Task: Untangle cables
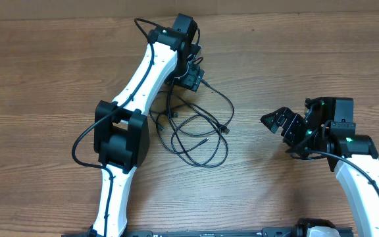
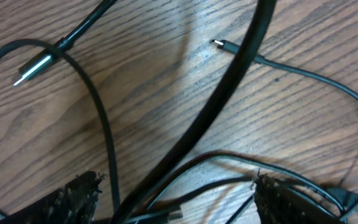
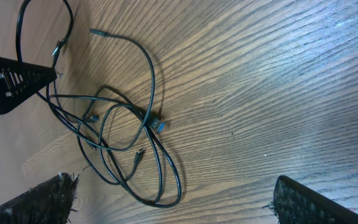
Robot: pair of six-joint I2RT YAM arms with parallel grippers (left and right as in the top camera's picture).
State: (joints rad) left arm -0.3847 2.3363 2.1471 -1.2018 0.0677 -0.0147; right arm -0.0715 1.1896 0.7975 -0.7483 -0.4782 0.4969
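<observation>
Cables (image 3: 148, 118), 1 loose tangle, long axis running near-to-far from spread left fingers (image 2: 73, 199), right fingers (image 3: 48, 202) spread wide

Thin black is logged for the cables (image 1: 196, 135); one plug tip (image 2: 35, 65) is shown silver, and a blue insert is seen in another plug (image 3: 158, 126). The table (image 1: 295, 52) is coloured mid-brown, streaked all over with darker wood grain, with paler glare in the right wrist view. White casing with black joints is noted on the left arm (image 1: 151, 69) and the right arm (image 1: 364, 184). The left gripper (image 1: 193, 79) and right gripper (image 1: 283, 133) are black. Small green lights (image 1: 321, 103) are seen on the right one.
</observation>
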